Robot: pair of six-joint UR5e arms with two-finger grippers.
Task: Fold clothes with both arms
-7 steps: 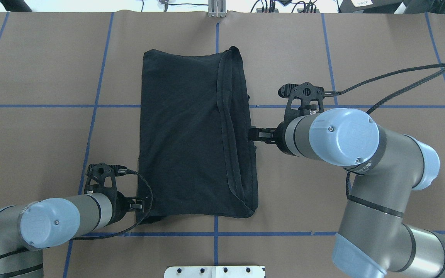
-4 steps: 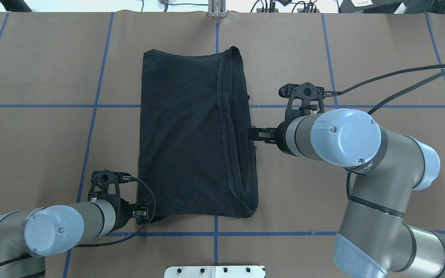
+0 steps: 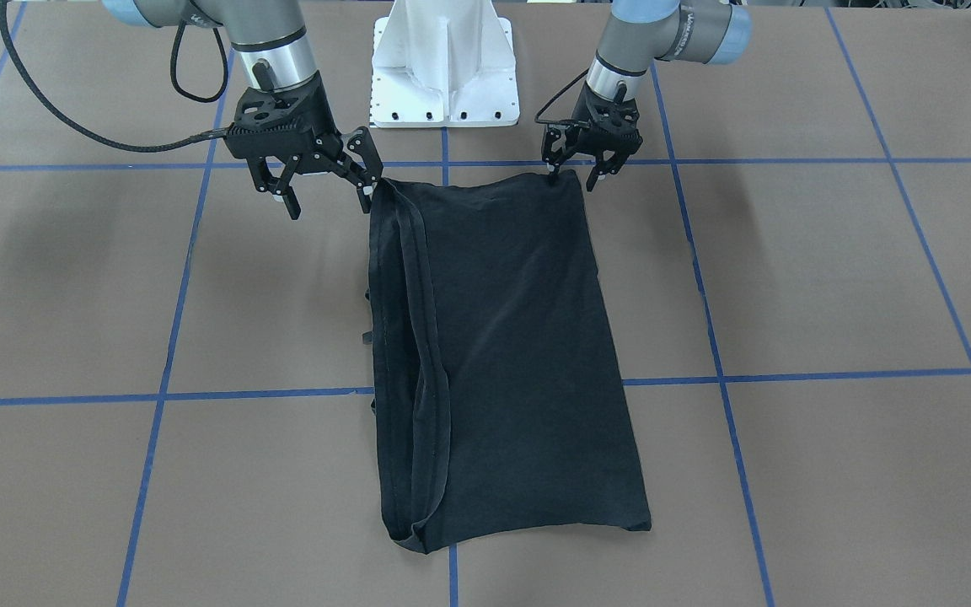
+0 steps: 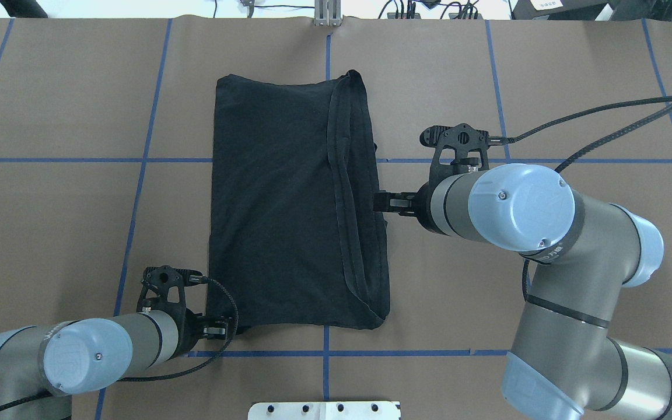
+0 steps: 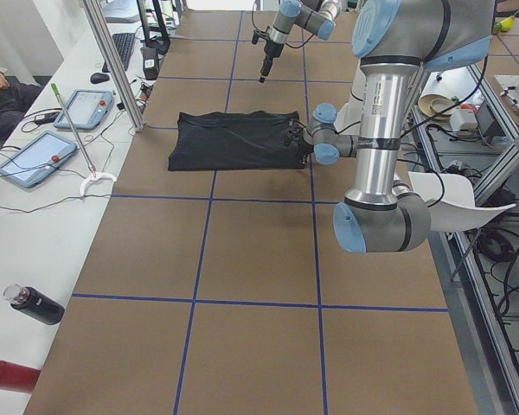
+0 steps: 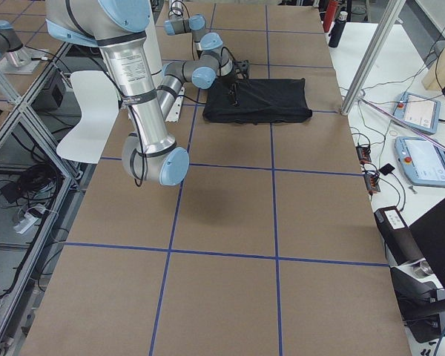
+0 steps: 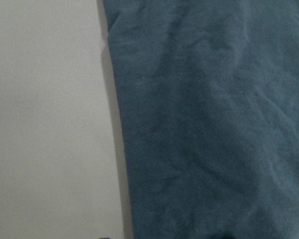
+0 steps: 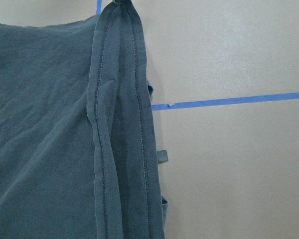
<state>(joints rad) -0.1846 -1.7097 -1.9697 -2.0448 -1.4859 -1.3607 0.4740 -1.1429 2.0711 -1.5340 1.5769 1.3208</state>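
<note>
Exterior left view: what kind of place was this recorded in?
Probably a robotics lab workcell: the jointed left arm at a brown table gridded with blue tape, teach pendants on the side bench, aluminium frame posts.

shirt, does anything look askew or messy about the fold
Yes: the T-shirt's hem band along the robot's right side lies wavy, and small fabric tabs poke out from under it, so that edge isn't clean.

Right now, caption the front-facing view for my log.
Folded black T-shirt on the table; left gripper and right gripper open near its robot-side edge.
</note>
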